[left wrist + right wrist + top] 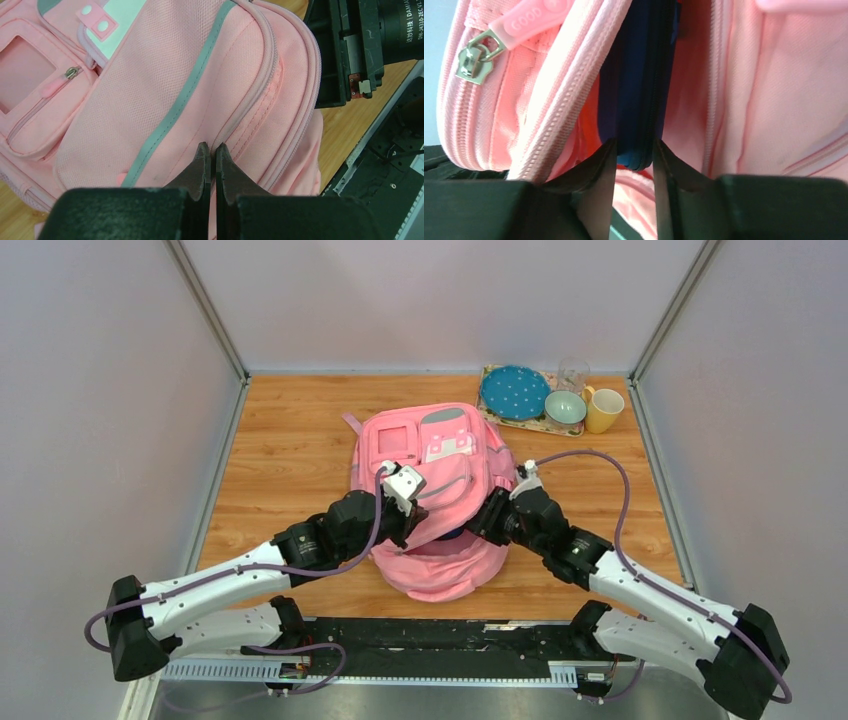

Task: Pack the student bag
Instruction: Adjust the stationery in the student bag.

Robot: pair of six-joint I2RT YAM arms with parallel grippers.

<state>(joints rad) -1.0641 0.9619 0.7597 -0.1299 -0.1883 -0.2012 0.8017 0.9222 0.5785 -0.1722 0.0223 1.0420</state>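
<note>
The pink student bag [430, 460] lies on the wooden table between both arms, its main zip mouth facing the arms. My left gripper [408, 502] is shut, and its tips [213, 147] rest against the bag's front panel [165, 90] beside a stitched seam. The bag's pink fabric is pinched between them. My right gripper [487, 525] is at the bag's open mouth. Its jaws [634, 145] sit on either side of the lower end of a navy blue zip case [636, 75]. The case stands inside the opening, between the pink zip edges [774, 100].
A tray at the back right carries a blue dotted plate [514, 392], a pale green bowl [566, 407] and a clear glass [573, 373], and a yellow mug stands on the table beside it. The right arm's black body [350, 45] is close beside the bag. A metal zip pull [479, 55] hangs at the mouth.
</note>
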